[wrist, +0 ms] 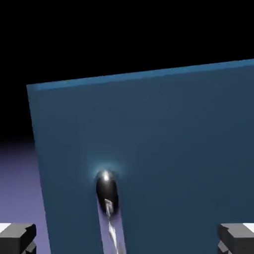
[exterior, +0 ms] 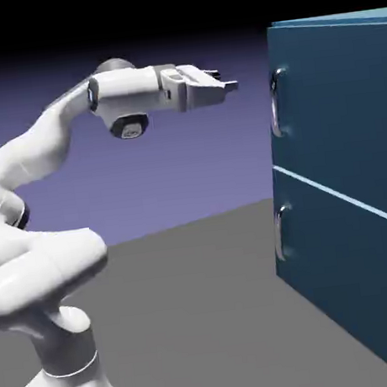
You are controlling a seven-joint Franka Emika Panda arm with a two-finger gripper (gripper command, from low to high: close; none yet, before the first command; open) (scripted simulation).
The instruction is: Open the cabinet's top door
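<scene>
The dark teal-blue cabinet [exterior: 348, 179] fills the exterior view's right side. Its top door [exterior: 335, 104] carries a silver vertical bar handle [exterior: 278, 102] near its left edge. My gripper [exterior: 229, 86] hangs level with that handle's upper end, a short gap to its left, pointing at it, touching nothing. In the hand view the top door [wrist: 163, 149] fills most of the picture, with the shiny handle [wrist: 107, 198] low and left of centre. Both grey fingertips [wrist: 17, 237] sit far apart at the bottom corners, so the gripper [wrist: 127, 240] is open and empty.
A pale line splits the front, and the lower panel [exterior: 341, 273] has its own silver handle [exterior: 281, 233]. The grey table [exterior: 202, 314] stretches between my arm's base and the cabinet.
</scene>
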